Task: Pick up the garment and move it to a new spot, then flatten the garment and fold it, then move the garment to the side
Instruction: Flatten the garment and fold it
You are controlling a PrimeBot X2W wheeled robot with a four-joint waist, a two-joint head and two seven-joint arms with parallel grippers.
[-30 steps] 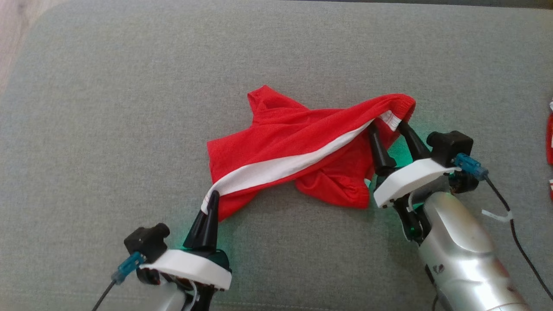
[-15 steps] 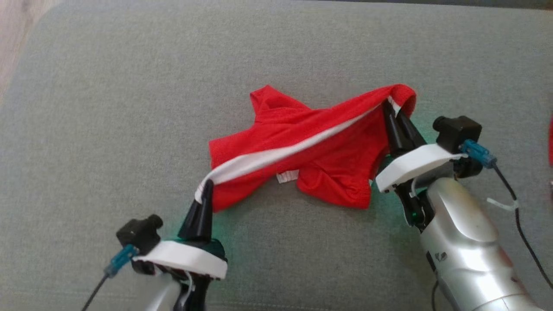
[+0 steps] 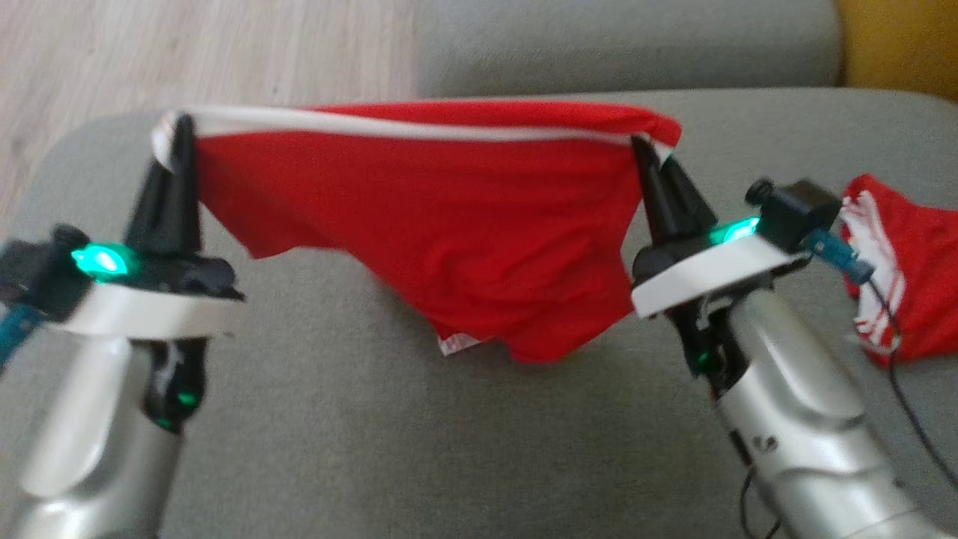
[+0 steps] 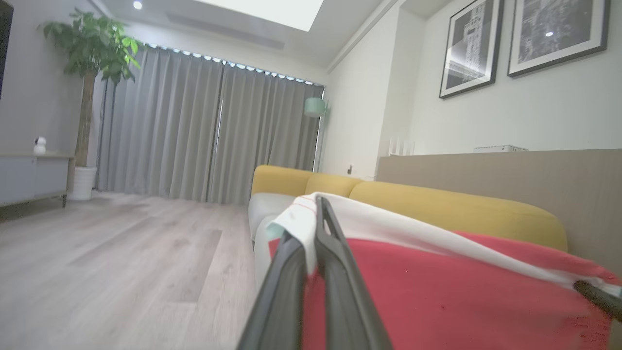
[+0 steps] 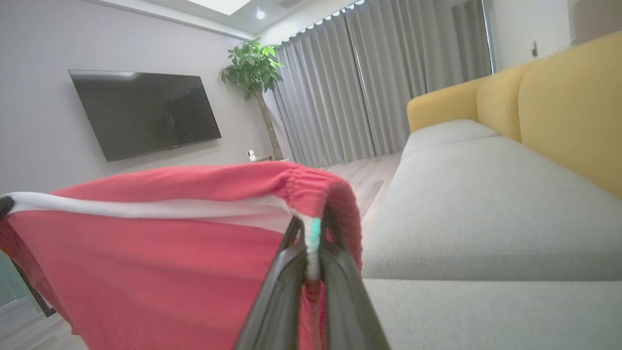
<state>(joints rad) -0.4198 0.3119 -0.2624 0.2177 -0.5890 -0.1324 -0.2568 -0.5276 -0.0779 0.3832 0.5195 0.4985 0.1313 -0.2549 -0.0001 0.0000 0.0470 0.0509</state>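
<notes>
The garment (image 3: 449, 224) is red with a white band along its top edge, and it hangs stretched between my two grippers above the grey sofa seat. My left gripper (image 3: 177, 138) is shut on the white band at the garment's left end. My right gripper (image 3: 653, 150) is shut on the elastic edge at its right end. In the left wrist view the fingers (image 4: 335, 243) pinch the white band of the garment (image 4: 437, 296). In the right wrist view the fingers (image 5: 291, 262) clamp the gathered edge of the garment (image 5: 160, 253). Its lowest fold hangs close above the seat.
A second red and white cloth (image 3: 898, 277) lies on the grey sofa seat (image 3: 449, 449) to the right of my right arm. The yellow backrest (image 3: 898, 45) stands at the far right. Wooden floor (image 3: 202, 52) lies beyond the seat's left edge.
My right gripper closed on the garment's edge. Both arms then lifted the garment off the seat and spread it wide. The head camera tilted up.
</notes>
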